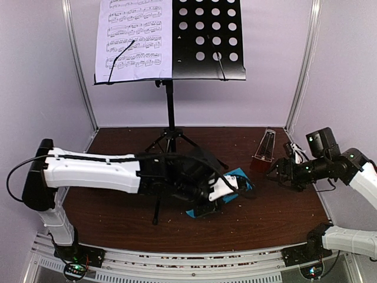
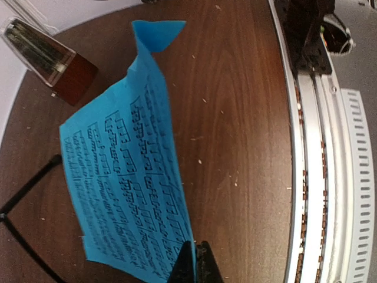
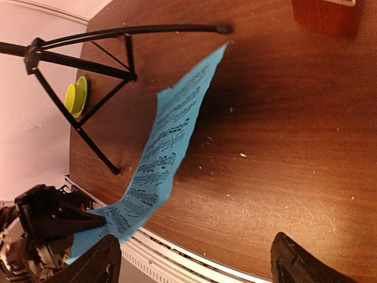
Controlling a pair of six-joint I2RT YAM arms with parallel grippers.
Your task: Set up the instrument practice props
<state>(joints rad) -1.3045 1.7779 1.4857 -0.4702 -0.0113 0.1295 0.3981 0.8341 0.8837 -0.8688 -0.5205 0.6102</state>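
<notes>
Left gripper [image 2: 194, 262]: jaws closed on one edge of the cyan music sheet [image 2: 123, 177], which slants above the brown table [image 2: 235, 147], its far corner curled. Right gripper [image 3: 195, 239]: jaws wide apart, holding nothing, near the metronome [image 1: 264, 150]. The metronome stands upright on the table, right of the tripod music stand [image 1: 171, 94]. The white sheet [image 1: 134, 38] rests on the left half of the stand's desk.
</notes>
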